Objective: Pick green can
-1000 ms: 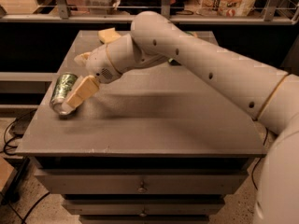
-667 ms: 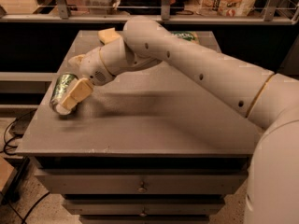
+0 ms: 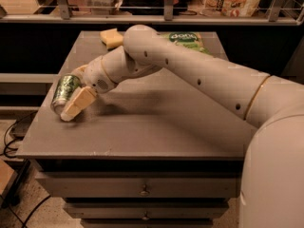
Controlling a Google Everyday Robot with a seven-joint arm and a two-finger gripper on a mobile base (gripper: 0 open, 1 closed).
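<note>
The green can [image 3: 64,89] lies on its side near the left edge of the grey table [image 3: 142,132]. It has green patterned sides and a silver end rim. My gripper [image 3: 76,90] is at the can, low over the table. Its fingers stand on either side of the can. The near tan finger [image 3: 77,103] lies along the can's front side, and the far finger barely shows behind the can. The jaws look open around the can, which rests on the table. My white arm reaches in from the right.
A flat green snack bag [image 3: 186,39] lies at the table's back right. A yellow sponge [image 3: 110,36] lies at the back, left of centre. The table's left edge is close to the can. Drawers sit below the front edge.
My arm has swung left and lower, bringing the gripper a little further along the can. The can has stayed in place on the table.
</note>
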